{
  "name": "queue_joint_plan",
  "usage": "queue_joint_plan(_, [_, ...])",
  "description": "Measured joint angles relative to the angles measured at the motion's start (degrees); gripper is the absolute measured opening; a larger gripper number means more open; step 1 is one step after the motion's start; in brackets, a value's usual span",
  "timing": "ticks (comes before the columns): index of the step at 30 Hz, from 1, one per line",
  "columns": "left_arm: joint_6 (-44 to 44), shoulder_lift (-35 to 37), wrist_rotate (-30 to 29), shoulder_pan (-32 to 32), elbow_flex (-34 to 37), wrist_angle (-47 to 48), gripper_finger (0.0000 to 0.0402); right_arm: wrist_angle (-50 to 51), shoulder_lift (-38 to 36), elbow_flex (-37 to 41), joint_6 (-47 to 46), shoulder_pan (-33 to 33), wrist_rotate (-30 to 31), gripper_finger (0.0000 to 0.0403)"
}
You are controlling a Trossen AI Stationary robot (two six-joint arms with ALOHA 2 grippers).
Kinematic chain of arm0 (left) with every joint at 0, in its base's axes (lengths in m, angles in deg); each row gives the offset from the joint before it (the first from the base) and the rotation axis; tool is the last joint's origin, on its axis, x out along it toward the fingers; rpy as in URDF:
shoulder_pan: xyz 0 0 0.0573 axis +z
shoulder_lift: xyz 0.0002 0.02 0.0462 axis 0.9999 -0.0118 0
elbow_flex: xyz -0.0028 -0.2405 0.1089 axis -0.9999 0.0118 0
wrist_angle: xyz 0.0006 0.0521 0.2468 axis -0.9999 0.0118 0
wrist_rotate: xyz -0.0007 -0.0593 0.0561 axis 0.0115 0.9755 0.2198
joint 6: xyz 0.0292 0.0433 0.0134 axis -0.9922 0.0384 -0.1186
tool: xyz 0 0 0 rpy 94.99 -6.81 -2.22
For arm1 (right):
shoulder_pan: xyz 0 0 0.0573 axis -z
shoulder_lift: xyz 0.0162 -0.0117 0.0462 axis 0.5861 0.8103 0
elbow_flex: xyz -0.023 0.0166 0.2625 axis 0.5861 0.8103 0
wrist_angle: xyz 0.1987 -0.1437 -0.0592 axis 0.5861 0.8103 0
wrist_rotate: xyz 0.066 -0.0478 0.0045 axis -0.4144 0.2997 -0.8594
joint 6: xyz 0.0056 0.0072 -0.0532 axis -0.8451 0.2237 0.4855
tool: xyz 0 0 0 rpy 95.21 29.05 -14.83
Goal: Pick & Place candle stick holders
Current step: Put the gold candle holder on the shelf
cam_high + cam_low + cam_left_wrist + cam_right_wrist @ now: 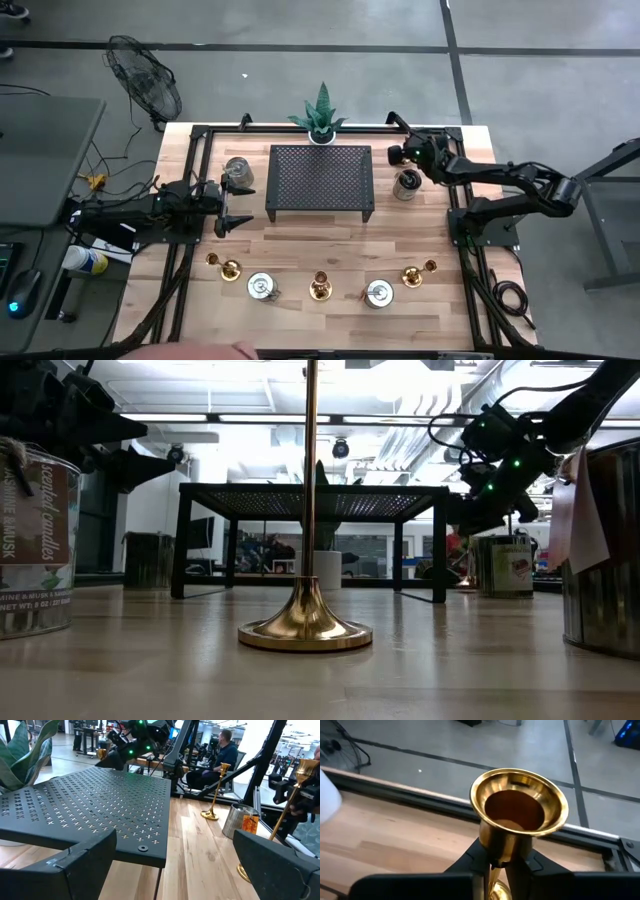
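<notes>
Right jaws clamped on the stem of a brass holder [519, 817], cup facing the wrist camera, stem pinched between the two dark fingers [470, 862]; right gripper [408, 152] sits at the far right of the table [420, 235], just right of the black perforated rack [320, 180] and just above a silvery tin holder [406, 184]. Left jaws spread wide, holding nothing; left gripper [236, 207] hovers just left of the rack, fingertips pointing right, with another silvery tin holder [238, 170] just beyond it on the far side. Near edge of the table has a row of five: brass holder standing upright at left, silvery round one [261, 287], upright brass one [320, 287] in the middle, second silvery round one [379, 293], brass one standing upright at right. Low view shows the middle brass holder's flared base [305, 628] standing upright on the wood, rack behind it. Green plant in white pot [321, 118] at far edge behind the rack. Person seated in the room beyond [225, 751]
</notes>
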Motion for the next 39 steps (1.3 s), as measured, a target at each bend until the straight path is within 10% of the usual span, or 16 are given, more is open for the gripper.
queue_joint_plan(24, [0.0, 0.0, 0.0, 0.0, 0.0, 0.0, 0.0392, 12.3, -5.9, -14.1, 8.5, 0.0, -14.5, 0.0041])
queue_joint_plan(39, [0.0, 0.0, 0.0, 0.0, 0.0, 0.0, 0.0392, 29.2, -6.7, -31.7, 26.3, 0.0, -37.6, 0.0047])
